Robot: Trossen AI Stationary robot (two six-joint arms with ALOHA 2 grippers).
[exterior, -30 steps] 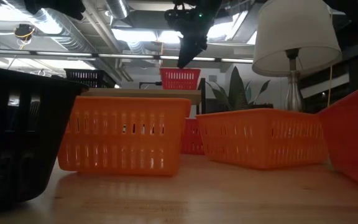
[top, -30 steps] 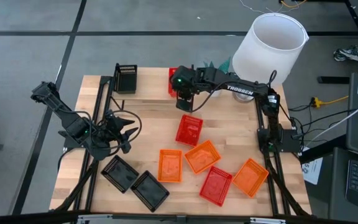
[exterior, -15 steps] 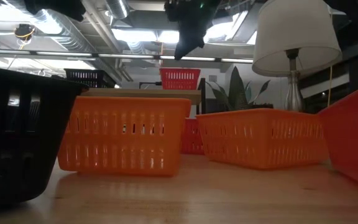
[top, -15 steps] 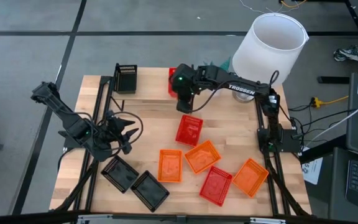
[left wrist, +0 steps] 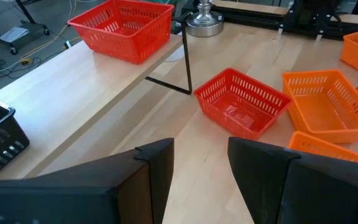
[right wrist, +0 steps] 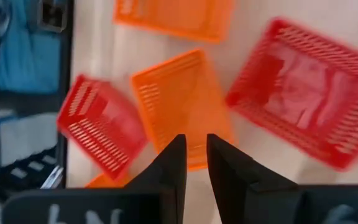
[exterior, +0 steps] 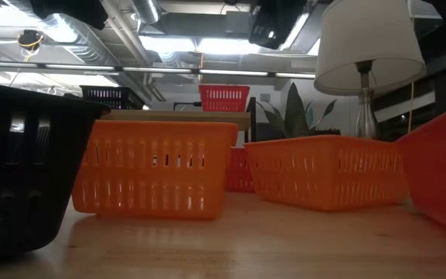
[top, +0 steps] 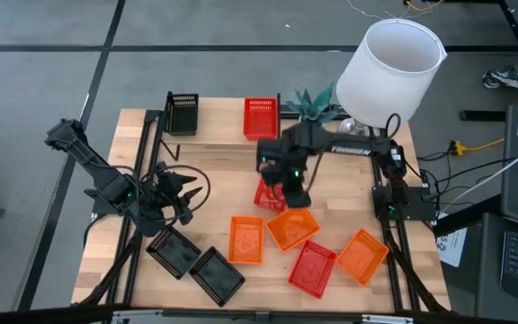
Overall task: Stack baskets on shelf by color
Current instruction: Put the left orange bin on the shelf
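The shelf (top: 218, 121) stands along the table's far edge. On it rest a black basket (top: 183, 112) and a red basket (top: 260, 117), each on its base. My right gripper (top: 292, 191) hovers above a red basket (top: 268, 192) on the table, beside an orange basket (top: 292, 227). In the right wrist view its fingers (right wrist: 191, 163) stand a narrow gap apart over that orange basket (right wrist: 179, 106), holding nothing. More orange, red and black baskets lie nearer the near edge. My left gripper (top: 176, 191) waits open at the table's left.
On the table lie three orange baskets (top: 245, 238), two red ones and two black ones (top: 174, 250) (top: 217, 274). A white lamp (top: 389, 63) and a plant (top: 311, 99) stand at the far right corner. Bare wood lies between shelf and baskets.
My right gripper has left the red basket on the shelf and swung toward the table's near edge, ending over the red and orange baskets in the table's middle. The red basket on the shelf has stayed put and now shows whole.
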